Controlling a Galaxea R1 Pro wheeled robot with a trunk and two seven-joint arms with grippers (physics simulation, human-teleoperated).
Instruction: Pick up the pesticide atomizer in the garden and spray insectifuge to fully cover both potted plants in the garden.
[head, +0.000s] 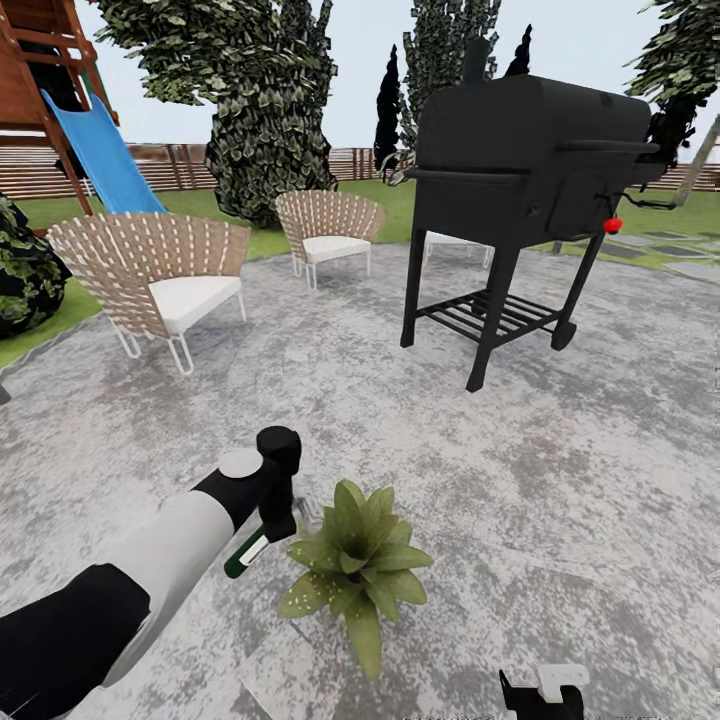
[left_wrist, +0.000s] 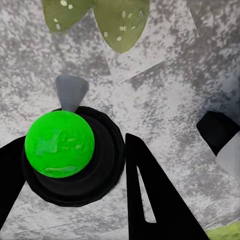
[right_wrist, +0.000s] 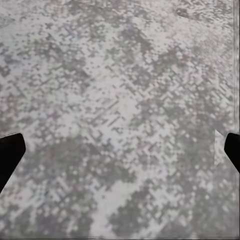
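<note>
On the grey paved patio of the garden, one potted plant with broad pointed green leaves sits low in front of me. My left gripper hangs just left of it, shut on the pesticide atomizer, whose dark-green body with a white label slants down below the fingers. In the left wrist view the atomizer shows end-on as a bright green round shape in a black ring between the black fingers, with speckled leaves of the plant beyond it. My right gripper is low at the frame's bottom, open over bare paving.
A black grill on legs stands at the right back of the patio. Two woven chairs sit at the left and middle back. Behind them are a blue slide, a dark bush, trees and a wooden fence.
</note>
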